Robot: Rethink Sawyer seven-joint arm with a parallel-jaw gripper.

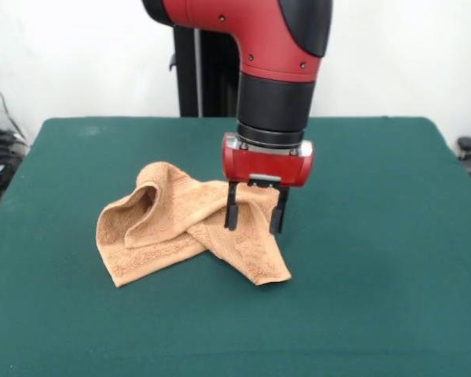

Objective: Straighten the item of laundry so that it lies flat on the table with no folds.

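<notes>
Hovering low over the towel's right part, the hand [256, 217] has its two black fingers [231, 214] spread moderately apart, tips pointing down at the cloth and gripping nothing. The tan-orange hand towel [173, 232] lies crumpled left of centre on the dark green surface [377, 298], with a raised loop-like fold at its left and one corner flopped toward the front.
</notes>
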